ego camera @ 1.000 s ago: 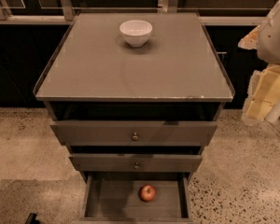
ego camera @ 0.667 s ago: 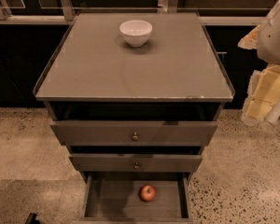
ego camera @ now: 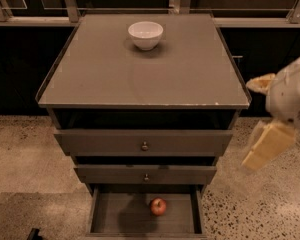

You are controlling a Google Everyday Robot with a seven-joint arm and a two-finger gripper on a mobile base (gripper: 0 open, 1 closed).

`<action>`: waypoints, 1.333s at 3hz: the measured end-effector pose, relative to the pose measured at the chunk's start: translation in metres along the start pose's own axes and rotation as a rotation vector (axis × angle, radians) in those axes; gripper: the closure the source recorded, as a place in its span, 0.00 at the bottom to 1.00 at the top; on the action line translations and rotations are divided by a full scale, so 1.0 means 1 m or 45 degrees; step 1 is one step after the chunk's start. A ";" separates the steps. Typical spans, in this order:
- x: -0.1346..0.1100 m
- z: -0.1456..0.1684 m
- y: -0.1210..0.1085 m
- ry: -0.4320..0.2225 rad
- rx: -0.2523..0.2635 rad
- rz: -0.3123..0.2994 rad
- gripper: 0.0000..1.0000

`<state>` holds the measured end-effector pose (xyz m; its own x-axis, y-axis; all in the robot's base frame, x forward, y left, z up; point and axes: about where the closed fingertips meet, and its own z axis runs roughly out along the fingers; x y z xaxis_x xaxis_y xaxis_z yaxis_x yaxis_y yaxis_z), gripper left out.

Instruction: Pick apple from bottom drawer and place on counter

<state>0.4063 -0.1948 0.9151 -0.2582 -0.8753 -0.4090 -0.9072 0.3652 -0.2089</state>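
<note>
Hanging right of the counter (ego camera: 140, 76), apart from the apple (ego camera: 158, 206) in the bottom drawer (ego camera: 119, 215), my gripper (ego camera: 274, 135) (wide open) risks clipping the upper drawer fronts (ego camera: 144, 143) descending.

The gripper (ego camera: 262, 121) hangs at the far right of view on its white wrist (ego camera: 290, 91), pointing left.

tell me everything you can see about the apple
The apple is small, round and red with a lighter patch, smooth-skinned and whole. It sits on the plank floor of the open bottom drawer, slightly right of centre, touching nothing else. The gripper is well away, up at the right beside the counter.
</note>
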 end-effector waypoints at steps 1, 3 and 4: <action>0.013 0.069 0.043 -0.198 -0.104 0.165 0.00; 0.030 0.091 0.062 -0.278 -0.107 0.327 0.00; 0.047 0.118 0.065 -0.278 -0.083 0.476 0.00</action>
<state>0.3742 -0.1749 0.7769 -0.5031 -0.5964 -0.6254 -0.7853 0.6176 0.0428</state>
